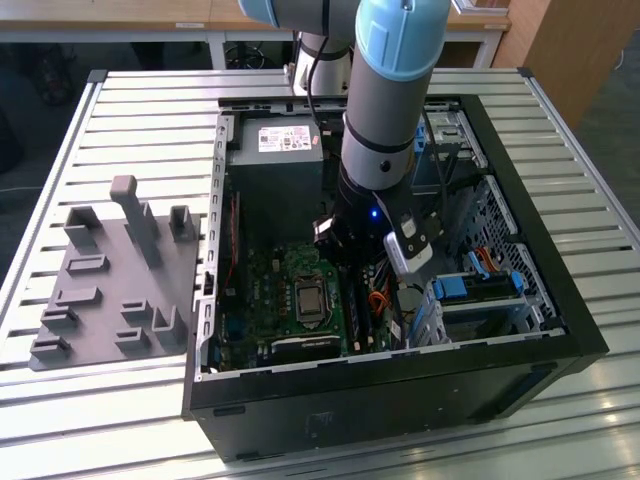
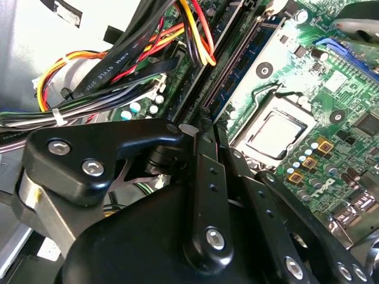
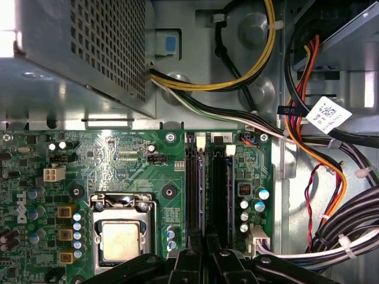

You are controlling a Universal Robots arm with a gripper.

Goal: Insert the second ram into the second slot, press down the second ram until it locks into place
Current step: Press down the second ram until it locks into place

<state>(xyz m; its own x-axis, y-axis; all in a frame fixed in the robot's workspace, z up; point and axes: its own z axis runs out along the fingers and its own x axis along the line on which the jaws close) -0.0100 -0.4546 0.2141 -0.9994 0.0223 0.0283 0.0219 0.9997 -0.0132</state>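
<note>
Exterior view: slatted metal table (image 1: 120, 110), open computer case (image 1: 560, 310), grey fixture plate (image 1: 110, 290) beside it.
Gripper (image 3: 204, 251): fingers together, down over the memory slots.
Second ram (image 3: 203, 189): seated upright in its slot.
Obstacles: cable bundle (image 3: 331, 177), power supply (image 3: 77, 53).

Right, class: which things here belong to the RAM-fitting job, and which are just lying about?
Job: gripper, second ram, memory slots, motherboard.
Lying about: grey fixture plate, power supply, cable bundle, processor socket.

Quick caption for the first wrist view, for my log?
Gripper above the memory slots, beside the CPU socket on the green motherboard.
</note>
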